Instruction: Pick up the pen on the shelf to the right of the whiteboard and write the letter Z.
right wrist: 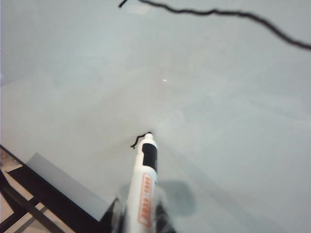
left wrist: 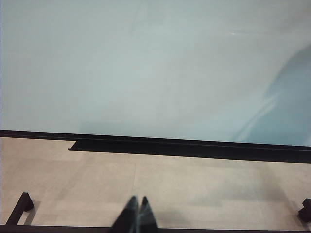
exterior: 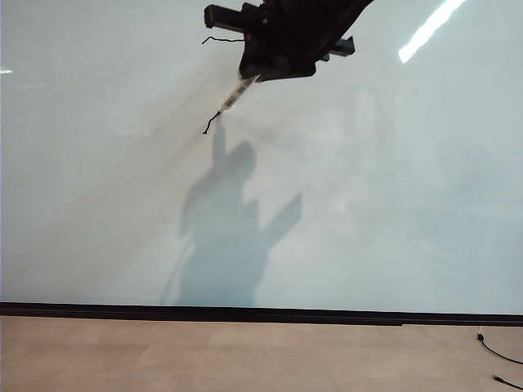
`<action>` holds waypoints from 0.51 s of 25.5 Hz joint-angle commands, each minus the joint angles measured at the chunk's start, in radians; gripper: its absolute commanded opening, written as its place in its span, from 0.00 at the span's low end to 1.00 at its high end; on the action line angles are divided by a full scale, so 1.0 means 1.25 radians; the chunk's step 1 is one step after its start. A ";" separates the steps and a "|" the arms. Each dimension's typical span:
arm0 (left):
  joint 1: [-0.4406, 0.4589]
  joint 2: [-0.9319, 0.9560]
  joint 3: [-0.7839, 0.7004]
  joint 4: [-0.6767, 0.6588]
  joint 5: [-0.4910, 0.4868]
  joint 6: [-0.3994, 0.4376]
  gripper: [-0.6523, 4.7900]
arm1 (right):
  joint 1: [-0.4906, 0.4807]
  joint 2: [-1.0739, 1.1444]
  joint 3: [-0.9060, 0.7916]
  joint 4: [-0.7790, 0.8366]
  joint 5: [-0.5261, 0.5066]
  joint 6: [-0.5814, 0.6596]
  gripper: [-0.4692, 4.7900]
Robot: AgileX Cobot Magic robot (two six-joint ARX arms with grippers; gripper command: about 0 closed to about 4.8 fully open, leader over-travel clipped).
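Right gripper (right wrist: pixel 138 221) clamps the pen (right wrist: pixel 143 187), tip on the whiteboard (exterior: pixel 368 229). Letter Z (exterior: pixel 214 82): top stroke looks drawn, diagonal barely begun, bottom stroke not begun. Left gripper (left wrist: pixel 136 213) pinched shut, empty, parked low.

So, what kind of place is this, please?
Probably an indoor lab or office corner: a huge glossy whiteboard above a beige floor, with the right hand holding a pen to it. The left hand sits low, shut.

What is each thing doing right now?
pen: held in the right tool, tip on the whiteboard.
right tool: shut on the pen, up at the board.
left tool: shut, empty, low over the floor.
whiteboard: upright, mostly blank.
letter Z: unfinished, top stroke drawn, slanted stroke barely begun.
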State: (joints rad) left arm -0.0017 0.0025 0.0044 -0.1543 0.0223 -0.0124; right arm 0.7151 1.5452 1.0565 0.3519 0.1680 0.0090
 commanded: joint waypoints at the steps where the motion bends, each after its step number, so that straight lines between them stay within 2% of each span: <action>1: 0.000 0.001 0.002 0.004 0.000 0.004 0.11 | -0.005 -0.021 0.004 0.014 0.035 -0.011 0.08; 13: 0.000 0.001 0.002 0.004 0.000 0.004 0.11 | -0.019 -0.081 0.004 -0.017 0.062 -0.036 0.08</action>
State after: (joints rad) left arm -0.0017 0.0029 0.0044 -0.1543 0.0223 -0.0124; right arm 0.6983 1.4582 1.0565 0.3016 0.2062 -0.0273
